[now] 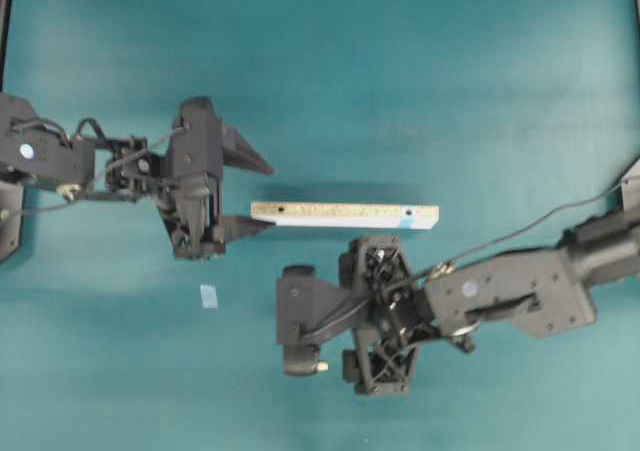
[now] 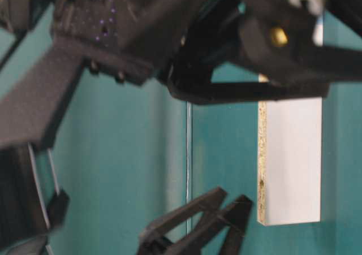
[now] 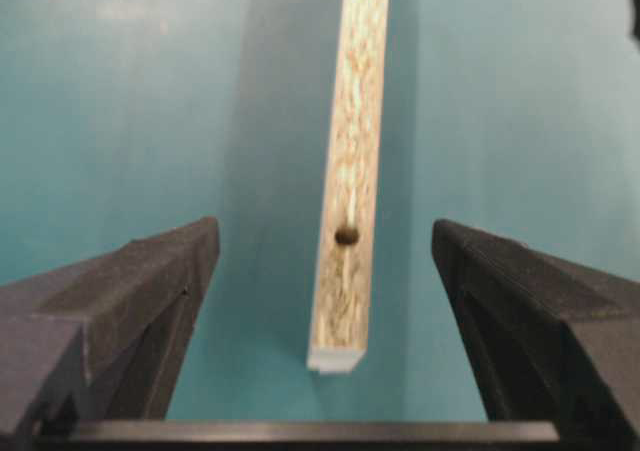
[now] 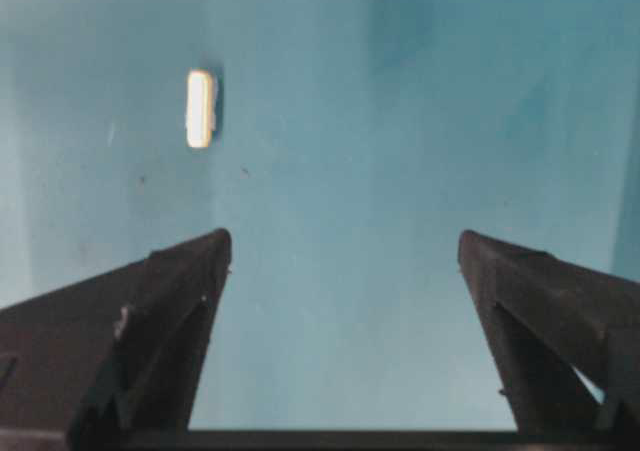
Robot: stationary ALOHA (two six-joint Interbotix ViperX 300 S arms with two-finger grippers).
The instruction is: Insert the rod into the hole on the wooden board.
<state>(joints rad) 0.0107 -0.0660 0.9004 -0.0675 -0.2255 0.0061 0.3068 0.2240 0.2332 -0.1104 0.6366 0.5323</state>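
Over the teal mat point(image 1: 420, 71), both arms' jaws gape wide, empty, the left's flanking the wooden board point(image 3: 350, 201).

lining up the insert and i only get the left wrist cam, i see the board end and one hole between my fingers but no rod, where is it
Observer: The rod lies loose on the mat, ahead of the right gripper and toward the left side of the right wrist view. Nothing holds it.
Operator: is the right gripper open then
Observer: Yes, its jaws stand wide apart with only bare mat between them.
Operator: any other hole on the board
Observer: In the overhead view the wooden board shows a second dark hole near its far end, next to a blue mark.
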